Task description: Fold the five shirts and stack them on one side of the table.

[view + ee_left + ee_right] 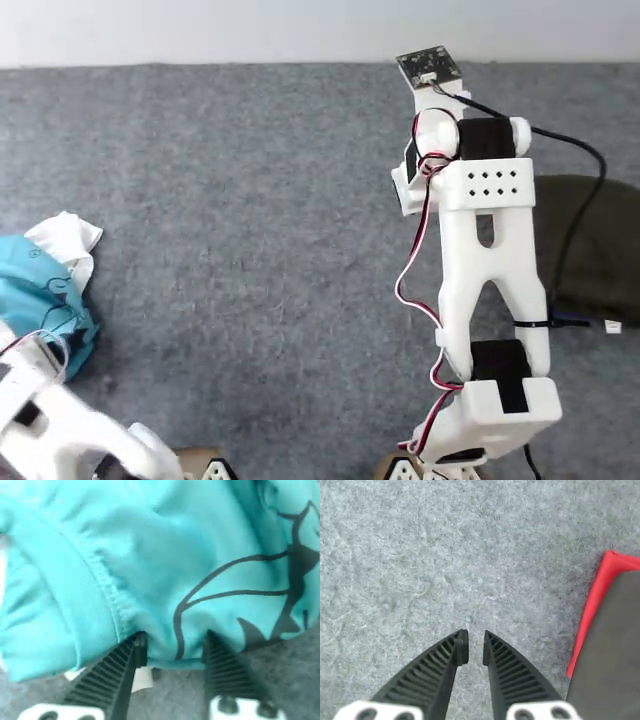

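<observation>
at the left edge of the table (pixel 230 200), grey felt, a teal shirt (pixel 35 290) lies crumpled: soft knit, black line print, stitched hem. a white shirt (pixel 65 240) is bunched against it. left gripper (pixel 175 642) spread, ribbed jaws either side of the teal hem; whether they touch the cloth is hard to tell. right gripper (pixel 475 647) nearly pressed together, empty, above the felt. on the right side a dark olive shirt (pixel 585 250) lies flat, seemingly folded, with a red cloth edge (pixel 595 605) beside it. judged: at least two shirts left to fold.

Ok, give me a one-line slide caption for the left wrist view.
Left gripper, fingers apart, at the hem of the teal shirt on the grey table.
</observation>
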